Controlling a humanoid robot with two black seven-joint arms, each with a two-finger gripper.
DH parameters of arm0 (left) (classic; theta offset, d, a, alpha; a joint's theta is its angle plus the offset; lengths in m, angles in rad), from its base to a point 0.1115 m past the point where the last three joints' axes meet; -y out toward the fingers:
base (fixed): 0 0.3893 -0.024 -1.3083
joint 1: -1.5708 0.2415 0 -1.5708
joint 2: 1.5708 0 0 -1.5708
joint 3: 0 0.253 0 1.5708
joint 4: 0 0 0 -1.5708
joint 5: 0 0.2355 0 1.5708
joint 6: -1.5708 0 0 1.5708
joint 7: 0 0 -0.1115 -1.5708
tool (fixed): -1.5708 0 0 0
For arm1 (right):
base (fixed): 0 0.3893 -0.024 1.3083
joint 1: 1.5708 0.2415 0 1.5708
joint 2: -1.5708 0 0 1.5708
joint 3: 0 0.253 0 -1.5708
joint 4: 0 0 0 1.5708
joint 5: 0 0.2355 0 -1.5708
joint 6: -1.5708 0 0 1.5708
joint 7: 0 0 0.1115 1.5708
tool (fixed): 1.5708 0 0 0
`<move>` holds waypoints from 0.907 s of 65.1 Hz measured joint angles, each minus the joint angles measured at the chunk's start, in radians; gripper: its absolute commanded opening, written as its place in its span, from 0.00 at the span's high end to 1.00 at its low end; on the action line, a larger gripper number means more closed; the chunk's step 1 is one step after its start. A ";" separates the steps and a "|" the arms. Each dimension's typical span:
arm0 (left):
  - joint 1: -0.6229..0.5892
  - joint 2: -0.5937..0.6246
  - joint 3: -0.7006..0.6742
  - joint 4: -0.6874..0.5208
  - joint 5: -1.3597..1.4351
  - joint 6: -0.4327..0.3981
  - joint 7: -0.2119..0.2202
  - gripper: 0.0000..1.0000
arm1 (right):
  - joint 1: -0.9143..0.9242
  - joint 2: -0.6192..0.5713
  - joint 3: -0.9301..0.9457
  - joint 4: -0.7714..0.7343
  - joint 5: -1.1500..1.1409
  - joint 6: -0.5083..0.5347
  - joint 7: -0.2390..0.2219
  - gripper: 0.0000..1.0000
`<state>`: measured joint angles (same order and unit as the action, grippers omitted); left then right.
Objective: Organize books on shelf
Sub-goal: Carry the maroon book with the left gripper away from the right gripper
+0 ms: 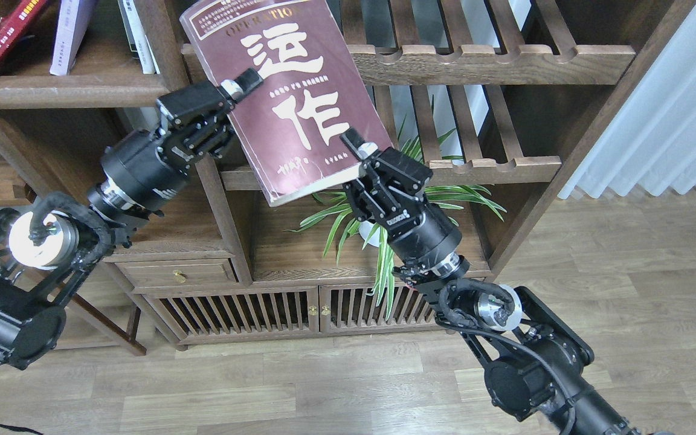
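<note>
The thick maroon book with big white characters is held tilted in the air in front of the bookcase. My left gripper is shut on its left edge. My right gripper is shut on its lower right corner. The red book with a yellow band and the pale lavender-white book lean on the dark-brown shelf at the upper left.
Slatted racks with notched rails stand behind and right of the book. A green potted plant sits below my right gripper. A vertical post borders the shelf's right side. White books lean against it.
</note>
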<state>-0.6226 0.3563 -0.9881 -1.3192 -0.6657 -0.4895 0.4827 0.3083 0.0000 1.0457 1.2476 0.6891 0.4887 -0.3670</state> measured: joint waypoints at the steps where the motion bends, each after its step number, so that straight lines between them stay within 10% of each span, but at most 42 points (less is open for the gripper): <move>1: 0.000 0.003 0.000 -0.001 0.000 0.000 0.000 0.92 | 0.000 0.000 0.001 0.000 0.000 0.000 0.008 0.34; 22: 0.000 0.141 0.008 -0.046 0.000 0.001 0.006 0.92 | 0.000 0.000 0.096 0.000 0.000 0.000 0.270 0.17; 59: -0.288 0.603 0.372 -0.062 0.083 0.001 0.006 0.92 | 0.002 0.000 0.103 -0.030 -0.003 0.000 0.289 0.17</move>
<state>-0.9104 0.9592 -0.6164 -1.3812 -0.5830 -0.4885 0.4889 0.3099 0.0000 1.1484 1.2175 0.6857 0.4887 -0.0782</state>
